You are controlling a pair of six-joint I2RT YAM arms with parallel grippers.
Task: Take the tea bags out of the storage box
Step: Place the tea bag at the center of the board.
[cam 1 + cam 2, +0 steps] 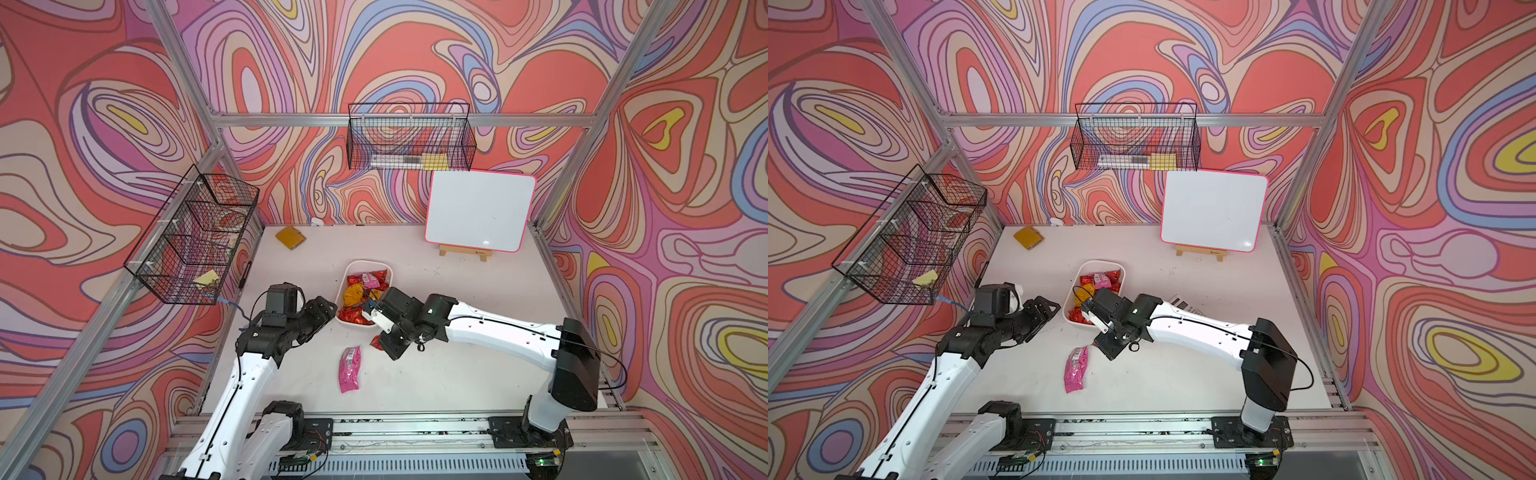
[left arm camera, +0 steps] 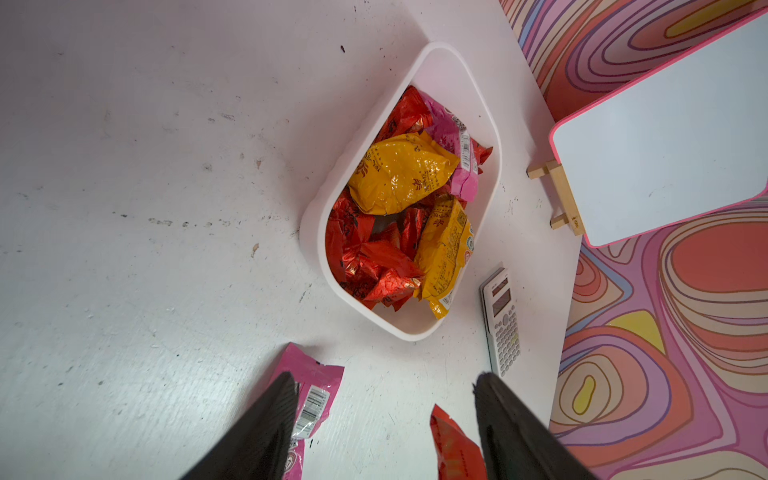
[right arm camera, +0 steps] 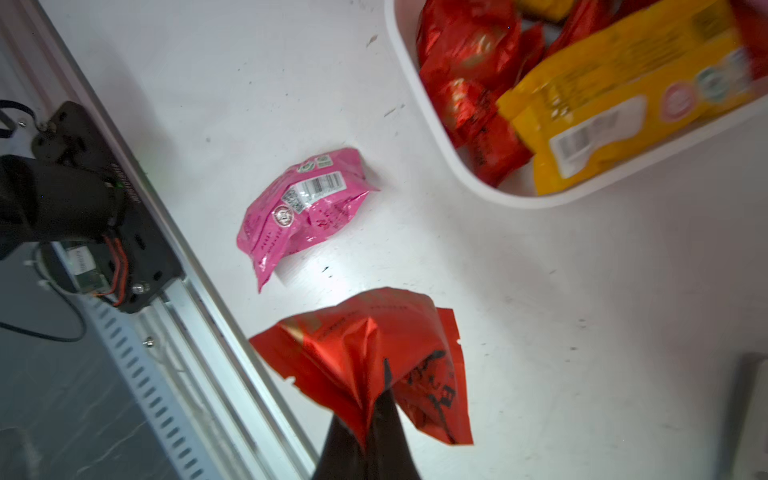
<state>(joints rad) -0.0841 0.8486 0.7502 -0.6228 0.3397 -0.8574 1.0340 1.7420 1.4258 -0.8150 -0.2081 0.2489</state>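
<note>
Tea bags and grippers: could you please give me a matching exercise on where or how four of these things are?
1 pink tea bag
2 crumpled red tea bag
3 yellow tea bag
4 left gripper

A open, empty
B in the storage box
C held in the shut right gripper
D lying on the table

Pairs: 1-D, 2-C, 3-B, 4-A

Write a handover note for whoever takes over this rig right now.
Left gripper: open, empty, beside the storage box.
Right gripper: shut on a red tea bag, outside the box, over the table.
Done: one pink tea bag lies on the table.
Left: put the red one down, then empty the box, which holds more red ones, two orange-yellow tea bags and a pink one.
</note>
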